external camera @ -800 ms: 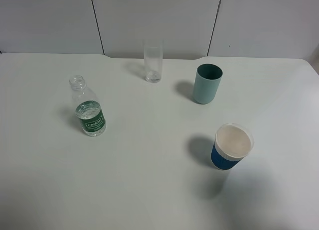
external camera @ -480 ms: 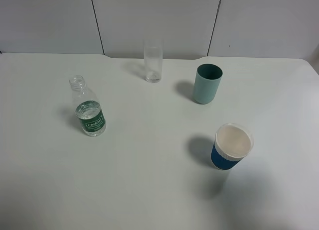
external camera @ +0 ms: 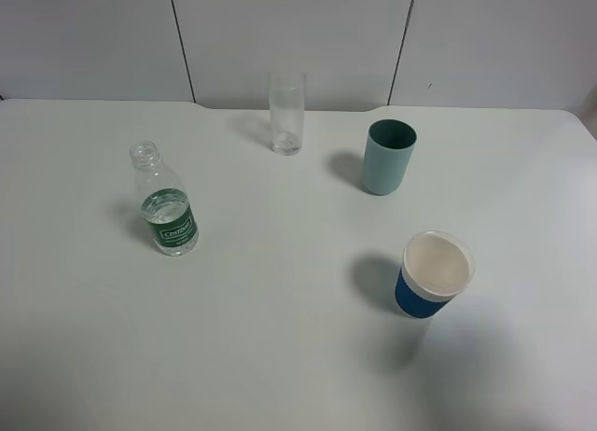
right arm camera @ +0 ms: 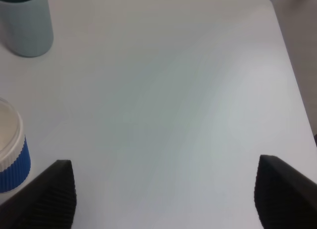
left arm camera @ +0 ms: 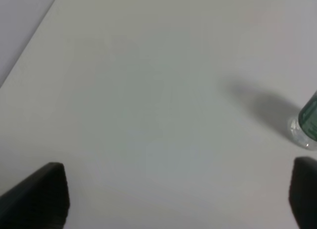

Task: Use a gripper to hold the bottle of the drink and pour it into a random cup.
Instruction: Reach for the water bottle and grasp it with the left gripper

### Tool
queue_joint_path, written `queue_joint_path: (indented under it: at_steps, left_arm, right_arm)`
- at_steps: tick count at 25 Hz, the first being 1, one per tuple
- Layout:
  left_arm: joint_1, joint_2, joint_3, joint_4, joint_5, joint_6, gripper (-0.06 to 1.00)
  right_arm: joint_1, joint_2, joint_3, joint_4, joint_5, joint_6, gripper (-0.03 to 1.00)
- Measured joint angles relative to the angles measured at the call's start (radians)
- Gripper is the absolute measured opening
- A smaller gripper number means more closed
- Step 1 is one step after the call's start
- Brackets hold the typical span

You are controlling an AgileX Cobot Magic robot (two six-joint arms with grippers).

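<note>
left claw [left arm camera: 173, 199] and right claw [right arm camera: 166, 194] gape apart, empty. the capless bottle [external camera: 166, 207] could tip and spill if nudged off-centre.

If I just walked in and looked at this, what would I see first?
Probably the bright colours: the blue paper cup at the front right of the white table, and the teal cup standing behind it. Next comes the bottle with its green label, upright and capless on the left, and the tall clear glass at the back.
</note>
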Motion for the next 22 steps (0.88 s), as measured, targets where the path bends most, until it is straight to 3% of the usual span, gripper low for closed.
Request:
queue_joint_path:
  at_steps: [22]
  left_arm:
    - [0.000, 0.000, 0.000, 0.000, 0.000, 0.000, 0.88]
  right_arm:
    - [0.000, 0.000, 0.000, 0.000, 0.000, 0.000, 0.74]
